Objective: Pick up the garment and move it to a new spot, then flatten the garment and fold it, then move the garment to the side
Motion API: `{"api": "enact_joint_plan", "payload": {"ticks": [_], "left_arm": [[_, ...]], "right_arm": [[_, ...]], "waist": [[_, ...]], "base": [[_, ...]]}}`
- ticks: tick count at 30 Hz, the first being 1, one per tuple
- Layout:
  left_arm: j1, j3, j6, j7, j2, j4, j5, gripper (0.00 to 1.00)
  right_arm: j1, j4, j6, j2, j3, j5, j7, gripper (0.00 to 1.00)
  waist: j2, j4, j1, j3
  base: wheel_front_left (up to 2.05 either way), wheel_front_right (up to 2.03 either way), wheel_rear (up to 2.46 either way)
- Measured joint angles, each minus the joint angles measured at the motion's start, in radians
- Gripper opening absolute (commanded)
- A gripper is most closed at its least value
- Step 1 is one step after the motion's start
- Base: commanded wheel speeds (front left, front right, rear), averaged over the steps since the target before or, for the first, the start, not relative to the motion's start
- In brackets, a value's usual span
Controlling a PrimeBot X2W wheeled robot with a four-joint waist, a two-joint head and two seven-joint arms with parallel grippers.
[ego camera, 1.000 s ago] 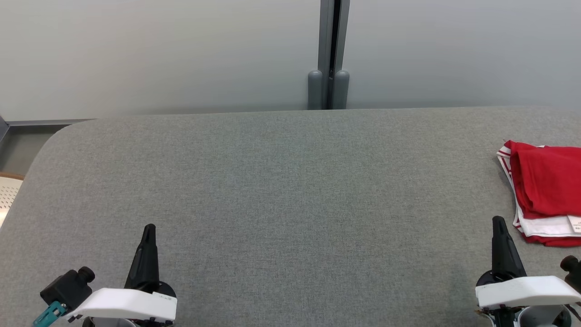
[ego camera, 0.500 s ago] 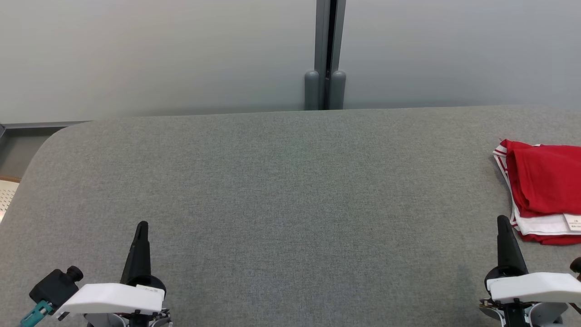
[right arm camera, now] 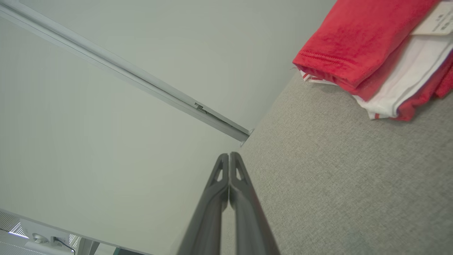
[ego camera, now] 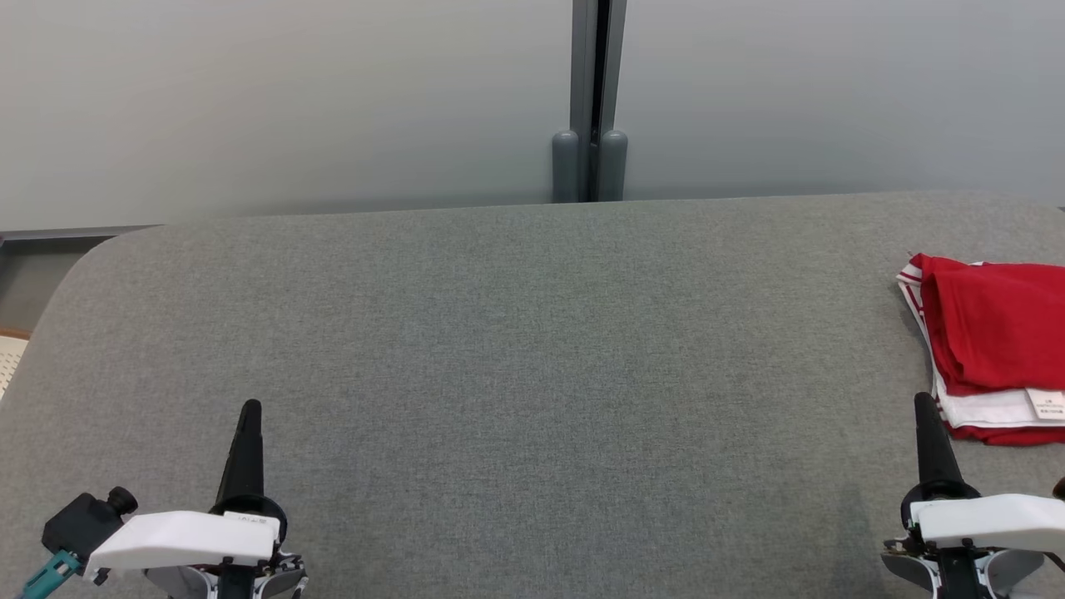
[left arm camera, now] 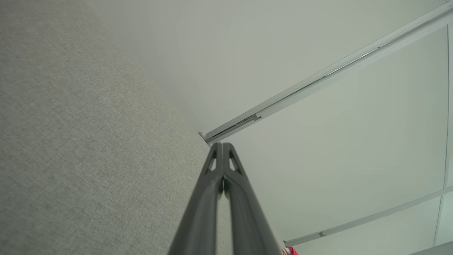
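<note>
The garment [ego camera: 994, 333] lies folded at the right edge of the table [ego camera: 532, 349], just ahead and right of our right gripper [ego camera: 923, 403], well apart from our left gripper [ego camera: 250, 409]. Both are pinched closed and empty. We judge the right arm nearer.

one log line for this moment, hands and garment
left hand: shut, empty | right hand: shut, empty | garment: folded, on table, far right, untouched | task: looks done

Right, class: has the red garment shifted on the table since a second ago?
No. The garment keeps its gap to the grey post behind the table; both slid left together, so the camera turned.
</note>
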Motion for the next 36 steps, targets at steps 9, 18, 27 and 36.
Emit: {"api": "enact_joint_plan", "payload": {"ticks": [9,18,27,36], "left_arm": [[-0.005,0.014,-0.001,0.025,0.0,0.006,-0.085,0.0],[-0.019,0.027,-0.006,0.045,0.0,0.011,-0.16,0.0],[-0.024,0.04,-0.009,0.07,0.001,0.015,-0.23,0.0],[-0.03,0.052,-0.014,0.086,0.0,0.019,-0.288,0.0]], "right_arm": [[-0.009,0.0,0.0,0.0,-0.011,0.092,0.022,0.0],[-0.01,-0.001,0.0,-0.001,-0.019,0.179,0.046,0.0],[-0.014,-0.001,0.0,-0.001,-0.025,0.26,0.067,0.0],[-0.015,-0.001,0.0,-0.001,-0.03,0.326,0.083,0.0]], "waist": [[0.0,-0.006,0.0,-0.001],[0.0,-0.012,0.0,-0.002],[0.0,-0.017,0.0,-0.003],[0.0,-0.022,0.0,-0.004]], "base": [[0.0,0.0,0.0],[0.0,0.0,0.0],[0.0,0.0,0.0],[0.0,0.0,0.0]]}}
